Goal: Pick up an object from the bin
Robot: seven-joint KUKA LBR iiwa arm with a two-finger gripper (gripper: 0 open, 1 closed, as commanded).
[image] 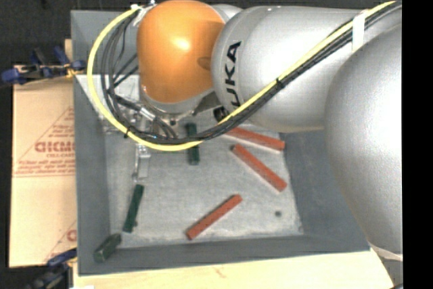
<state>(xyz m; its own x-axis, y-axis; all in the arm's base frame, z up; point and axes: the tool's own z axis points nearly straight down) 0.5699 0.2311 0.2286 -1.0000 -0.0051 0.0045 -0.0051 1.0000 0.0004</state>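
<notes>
My gripper point(141, 164) hangs under the orange-covered wrist over the bin's left half, and a silvery tip of it reaches down toward the floor. Just below that tip lies a dark green stick point(133, 208), pointing toward the bin's front. A short dark green piece point(193, 145) stands or lies right under the wrist, to the right of the tip. I cannot tell whether it touches the gripper. Nothing shows held in the gripper.
Three red-orange sticks lie to the right: one point(213, 216) near the front middle, one point(259, 168) slanting at centre right, one point(257, 139) partly under the arm. A small dark green block point(107, 247) rests at the front left corner. The arm covers the bin's back.
</notes>
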